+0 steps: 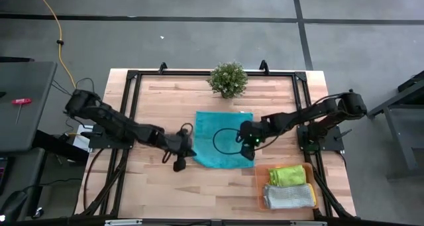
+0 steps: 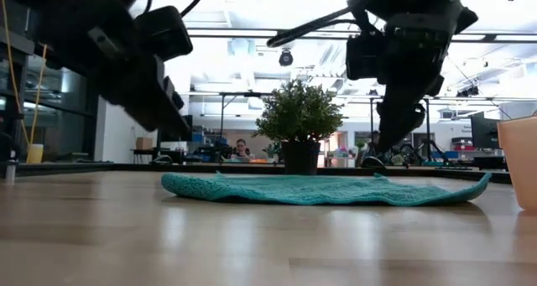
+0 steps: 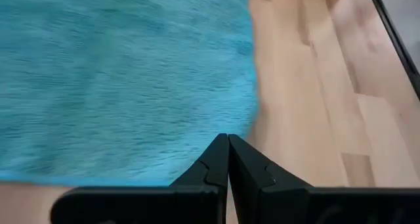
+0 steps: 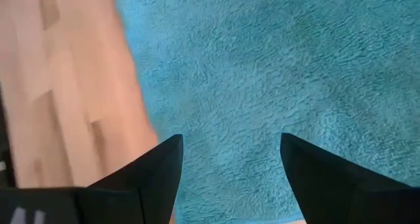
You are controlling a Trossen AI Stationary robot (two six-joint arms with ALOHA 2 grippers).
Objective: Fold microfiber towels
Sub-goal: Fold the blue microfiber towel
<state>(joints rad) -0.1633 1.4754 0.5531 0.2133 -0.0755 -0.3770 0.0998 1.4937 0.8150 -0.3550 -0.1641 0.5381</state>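
A teal microfiber towel (image 1: 224, 138) lies spread flat on the wooden table, in front of the potted plant; the low view shows the towel (image 2: 319, 189) as a low strip. My left gripper (image 1: 189, 152) hovers shut over its near left corner (image 3: 243, 152), fingertips (image 3: 228, 145) together. My right gripper (image 1: 248, 150) hangs open above the near right corner, and the towel (image 4: 262, 66) shows between its fingers (image 4: 157, 165). In the low view both grippers stand clear above the cloth. A lime green towel (image 1: 290, 175) and a light grey towel (image 1: 289, 197) lie folded in the orange tray.
The potted plant (image 1: 228, 79) stands at the table's far edge, just behind the teal towel. The orange tray (image 1: 260, 186) sits at the near right corner; its wall (image 2: 520, 160) shows at the low view's right edge. Bare wood lies to the towel's left and near side.
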